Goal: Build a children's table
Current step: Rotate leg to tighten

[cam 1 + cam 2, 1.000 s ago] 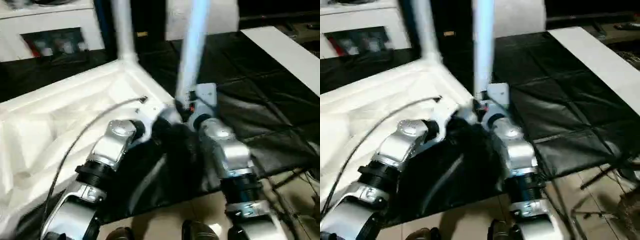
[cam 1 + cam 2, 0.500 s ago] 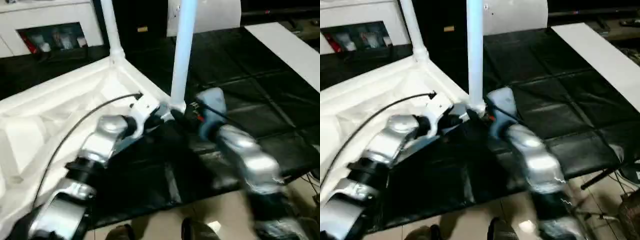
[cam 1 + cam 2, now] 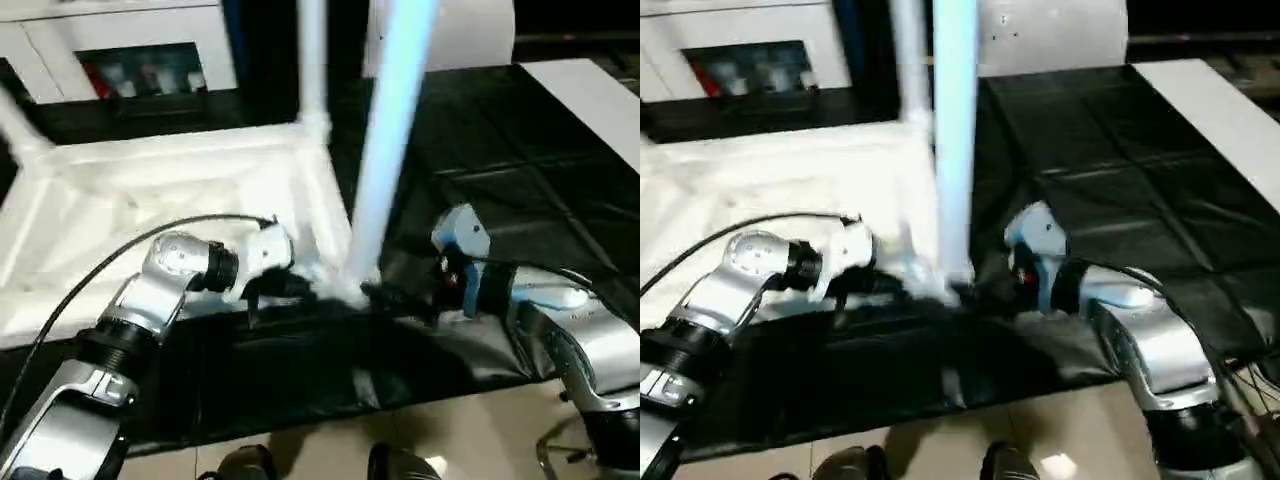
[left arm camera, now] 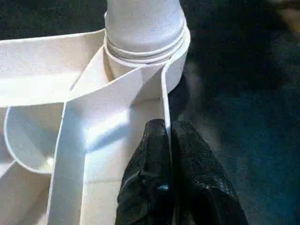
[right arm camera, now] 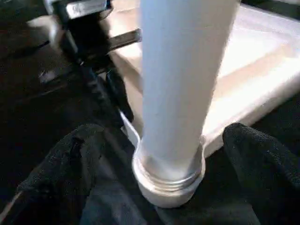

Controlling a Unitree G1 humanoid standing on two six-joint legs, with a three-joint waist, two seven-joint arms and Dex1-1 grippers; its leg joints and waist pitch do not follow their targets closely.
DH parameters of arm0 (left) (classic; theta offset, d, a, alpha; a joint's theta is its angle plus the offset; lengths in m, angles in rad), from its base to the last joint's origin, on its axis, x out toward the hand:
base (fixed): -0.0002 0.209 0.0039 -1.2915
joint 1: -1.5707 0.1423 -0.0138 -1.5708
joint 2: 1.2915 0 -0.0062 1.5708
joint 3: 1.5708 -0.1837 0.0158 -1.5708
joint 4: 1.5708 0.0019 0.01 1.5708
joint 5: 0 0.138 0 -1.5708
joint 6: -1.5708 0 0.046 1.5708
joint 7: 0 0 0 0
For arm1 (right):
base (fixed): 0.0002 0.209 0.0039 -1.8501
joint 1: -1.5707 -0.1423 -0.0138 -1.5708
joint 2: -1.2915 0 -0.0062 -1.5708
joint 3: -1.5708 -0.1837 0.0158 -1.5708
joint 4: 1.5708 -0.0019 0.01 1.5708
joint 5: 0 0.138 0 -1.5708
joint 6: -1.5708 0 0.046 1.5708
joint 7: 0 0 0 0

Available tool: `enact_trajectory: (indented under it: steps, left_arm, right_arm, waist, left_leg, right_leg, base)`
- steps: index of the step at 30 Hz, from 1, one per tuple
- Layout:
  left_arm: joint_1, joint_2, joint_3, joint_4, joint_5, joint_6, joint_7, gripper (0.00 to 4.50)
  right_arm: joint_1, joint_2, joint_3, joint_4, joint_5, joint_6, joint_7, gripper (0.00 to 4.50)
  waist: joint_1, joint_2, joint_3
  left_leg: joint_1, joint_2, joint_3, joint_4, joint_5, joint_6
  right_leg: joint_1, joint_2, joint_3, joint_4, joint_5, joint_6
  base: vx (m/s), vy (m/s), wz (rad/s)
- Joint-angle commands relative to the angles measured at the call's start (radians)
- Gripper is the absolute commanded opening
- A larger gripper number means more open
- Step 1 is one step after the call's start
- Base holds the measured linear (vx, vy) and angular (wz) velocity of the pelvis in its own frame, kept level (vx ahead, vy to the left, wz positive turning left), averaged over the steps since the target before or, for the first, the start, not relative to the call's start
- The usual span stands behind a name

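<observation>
So the long white tube leg [image 5: 176, 93] stands in the white plastic tabletop's [image 3: 150, 190] corner socket, left gripper [image 4: 168, 136] pinching a rib, right gripper [image 5: 164, 154] wide, more legs maybe left.

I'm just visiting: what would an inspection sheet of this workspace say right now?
Surface: black quilted mat over pale floor.
Job's things: upside-down white plastic ribbed tabletop; white tapered tube leg upright in its near corner socket; another leg at the far corner.
Clutter: nothing seen.
Grippers: left gripper shut on the tabletop's rim; right gripper open around the near leg's base.
Cables: black cable along the left arm.
Surroundings: white cabinet; flat white board.
</observation>
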Motion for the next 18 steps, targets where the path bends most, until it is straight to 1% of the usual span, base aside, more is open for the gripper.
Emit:
enact_trajectory:
  steps: [1, 2, 4, 6, 8, 9, 11, 13, 14, 15, 16, 17, 18]
  left_arm:
    - [0.001, -0.001, -0.064, -0.025, 0.0, -0.04, -0.095, 0.0]
    - [0.001, 0.0, -0.067, -0.026, -0.001, -0.046, -0.106, 0.0]
    - [0.0, 0.002, -0.072, -0.028, -0.005, -0.05, -0.123, 0.0]
    - [-0.003, 0.003, -0.078, -0.027, -0.005, -0.06, -0.146, 0.0]
    - [-0.007, 0.004, -0.081, -0.022, -0.002, -0.068, -0.159, 0.0]
    - [-0.008, 0.004, -0.082, -0.021, -0.001, -0.07, -0.161, 0.0]
    - [-0.014, 0.005, -0.084, -0.012, 0.002, -0.083, -0.17, 0.0]
    - [-0.021, 0.004, -0.085, -0.002, 0.005, -0.092, -0.173, 0.0]
    - [-0.024, 0.005, -0.086, 0.003, 0.006, -0.094, -0.174, 0.0]
    - [-0.025, 0.006, -0.085, 0.004, 0.005, -0.093, -0.177, 0.0]
    - [-0.025, 0.007, -0.085, 0.003, 0.004, -0.093, -0.179, 0.0]
    - [-0.025, 0.008, -0.084, 0.003, 0.003, -0.093, -0.18, 0.0]
    - [-0.025, 0.008, -0.084, 0.003, 0.003, -0.092, -0.181, 0.0]
  right_arm:
    - [-0.014, -0.006, 0.026, 0.017, 0.025, -0.028, 0.064, 4.45]
    - [-0.019, -0.006, 0.031, 0.024, 0.027, -0.037, 0.078, 4.45]
    - [-0.025, -0.011, 0.042, 0.032, 0.034, -0.039, 0.109, 4.45]
    - [-0.034, -0.014, 0.056, 0.047, 0.041, -0.041, 0.15, 4.17]
    - [-0.043, -0.017, 0.066, 0.06, 0.054, -0.037, 0.177, 4.06]
    - [-0.045, -0.018, 0.068, 0.062, 0.056, -0.036, 0.185, 3.97]
    - [-0.056, -0.026, 0.081, 0.079, 0.065, -0.033, 0.221, 3.72]
    - [-0.064, -0.038, 0.092, 0.09, 0.068, -0.03, 0.251, 3.54]
    - [-0.069, -0.041, 0.094, 0.097, 0.068, -0.031, 0.262, 3.54]
    - [-0.072, -0.043, 0.095, 0.103, 0.067, -0.033, 0.27, 3.34]
    - [-0.075, -0.045, 0.095, 0.107, 0.066, -0.034, 0.276, 3.34]
    - [-0.077, -0.047, 0.095, 0.109, 0.065, -0.034, 0.28, 3.19]
    - [-0.078, -0.048, 0.095, 0.111, 0.065, -0.033, 0.283, 3.19]
  waist:
    - [-0.004, -0.01, -0.066]
    - [-0.005, -0.01, -0.064]
    - [-0.003, -0.012, -0.063]
    - [-0.003, -0.01, -0.062]
    - [-0.004, -0.011, -0.062]
    - [-0.003, -0.012, -0.064]
    - [-0.004, -0.011, -0.064]
    - [-0.003, -0.012, -0.065]
    - [-0.002, -0.012, -0.064]
    - [-0.002, -0.013, -0.064]
    - [-0.002, -0.013, -0.064]
    - [-0.002, -0.014, -0.064]
    - [-0.001, -0.013, -0.065]
  left_leg:
    - [0.02, 0.029, 0.001, -0.065, -0.249, 0.065]
    - [0.018, 0.029, 0.001, -0.067, -0.252, 0.064]
    - [0.023, 0.03, 0.002, -0.067, -0.27, 0.055]
    - [0.022, 0.031, 0.001, -0.069, -0.272, 0.053]
    - [0.02, 0.032, -0.001, -0.07, -0.269, 0.05]
    - [0.02, 0.032, -0.001, -0.07, -0.265, 0.051]
    - [0.019, 0.032, -0.001, -0.069, -0.262, 0.052]
    - [0.019, 0.032, 0.0, -0.068, -0.251, 0.056]
    - [0.019, 0.032, 0.0, -0.068, -0.249, 0.057]
    - [0.017, 0.031, 0.0, -0.067, -0.243, 0.059]
    - [0.017, 0.031, 0.0, -0.067, -0.241, 0.06]
    - [0.016, 0.03, 0.001, -0.067, -0.24, 0.061]
    - [0.017, 0.031, 0.0, -0.066, -0.237, 0.061]
  right_leg:
    - [0.06, -0.038, 0.032, -0.058, -0.29, -0.221]
    - [0.06, -0.037, 0.033, -0.059, -0.302, -0.216]
    - [0.056, -0.038, 0.034, -0.064, -0.349, -0.203]
    - [0.057, -0.038, 0.034, -0.065, -0.356, -0.203]
    - [0.058, -0.037, 0.034, -0.063, -0.351, -0.203]
    - [0.059, -0.038, 0.033, -0.062, -0.347, -0.203]
    - [0.059, -0.038, 0.033, -0.062, -0.343, -0.207]
    - [0.061, -0.037, 0.033, -0.06, -0.328, -0.211]
    - [0.06, -0.037, 0.033, -0.06, -0.325, -0.212]
    - [0.061, -0.038, 0.033, -0.059, -0.32, -0.213]
    - [0.062, -0.038, 0.032, -0.059, -0.319, -0.215]
    - [0.061, -0.038, 0.032, -0.059, -0.32, -0.216]
    - [0.061, -0.038, 0.032, -0.059, -0.319, -0.217]
  base:
    - [0.0, 0.0, 0.0]
    - [0.0, 0.0, 0.0]
    - [0.0, 0.0, 0.0]
    - [0.0, 0.0, 0.0]
    - [0.0, 0.0, 0.0]
    - [0.0, 0.0, 0.0]
    - [0.0, 0.0, 0.0]
    - [0.0, 0.0, 0.0]
    - [0.0, 0.0, 0.0]
    - [0.0, 0.0, 0.0]
    - [0.0, 0.0, 0.0]
    - [0.0, 0.0, 0.0]
    - [0.0, 0.0, 0.0]
